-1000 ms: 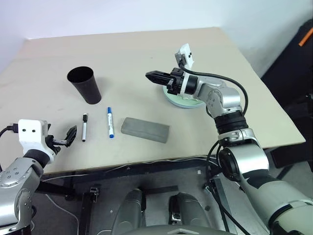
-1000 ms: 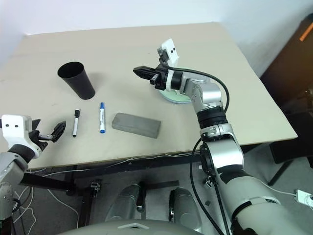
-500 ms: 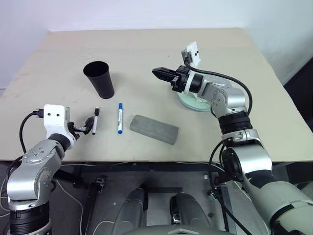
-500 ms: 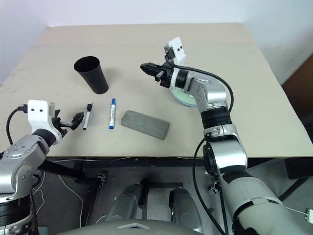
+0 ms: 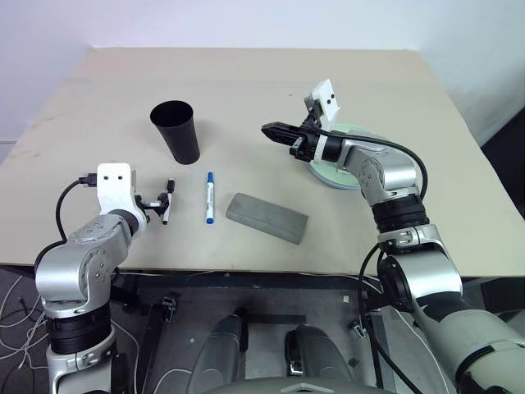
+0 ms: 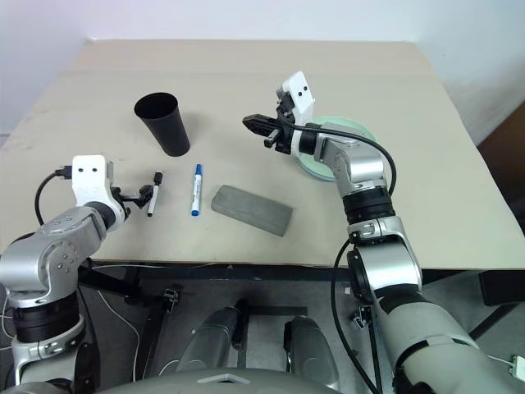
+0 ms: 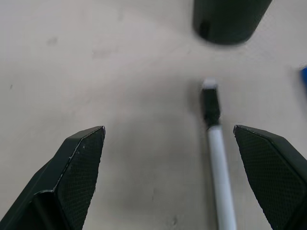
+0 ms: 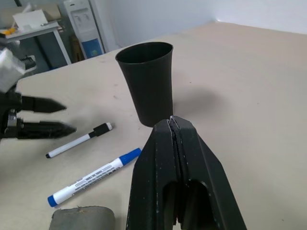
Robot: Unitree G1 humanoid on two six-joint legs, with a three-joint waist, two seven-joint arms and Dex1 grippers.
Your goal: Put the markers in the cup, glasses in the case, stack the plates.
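Note:
The black cup [image 5: 175, 131] stands upright at the table's left rear. In front of it lie the two markers, the black-ended marker [image 5: 167, 211] and to its right the blue-capped marker [image 5: 209, 198]. My left gripper [image 5: 157, 202] is open, low over the table, its fingers either side of the black-ended marker [image 7: 218, 153] without touching it. The grey case [image 5: 267, 218] lies shut, right of the markers. My right gripper [image 5: 275, 131] is shut on nothing and hovers level above the table's middle. A pale mint plate [image 5: 338, 170] lies under my right forearm. The glasses are out of view.
The beige table [image 5: 246, 82] has bare room behind the cup and along its right side. Its front edge runs just in front of the case and beneath my left arm.
The camera has shifted. My left gripper has moved forward and right, tilting down, until its open fingers flank the black-ended marker. The right gripper stays shut and has drifted only slightly.

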